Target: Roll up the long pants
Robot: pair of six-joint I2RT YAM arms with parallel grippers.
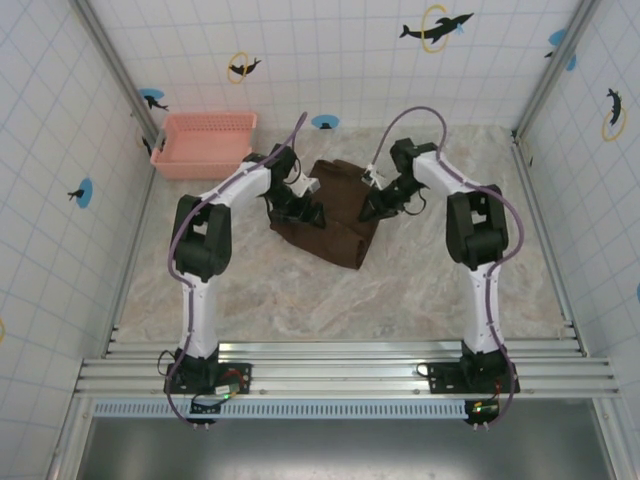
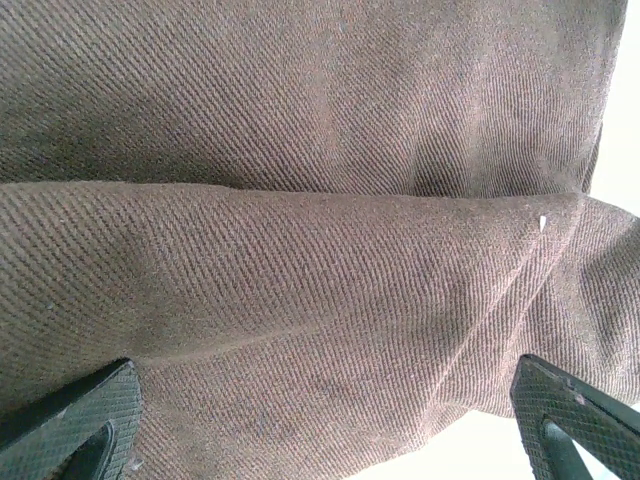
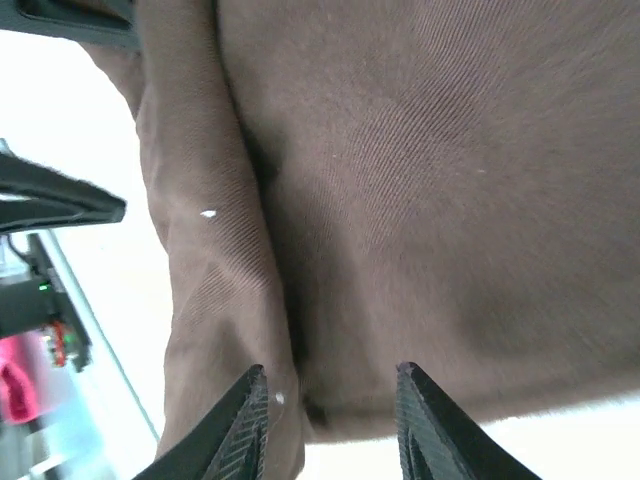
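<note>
1. From above, the folded pants (image 1: 335,225) lie on the table (image 1: 300,300) between the left claw (image 1: 300,208) and the right claw (image 1: 378,205).
2. A pink basket (image 1: 205,145) stands beyond the left claw.
3. The wrist views show both claws released, with fingers apart over the cloth.
4. The cloth edge runs by the right fingertips, and bare table lies behind both claws.

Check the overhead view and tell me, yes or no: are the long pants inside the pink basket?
No, the long pants lie folded on the table, apart from the pink basket.
</note>
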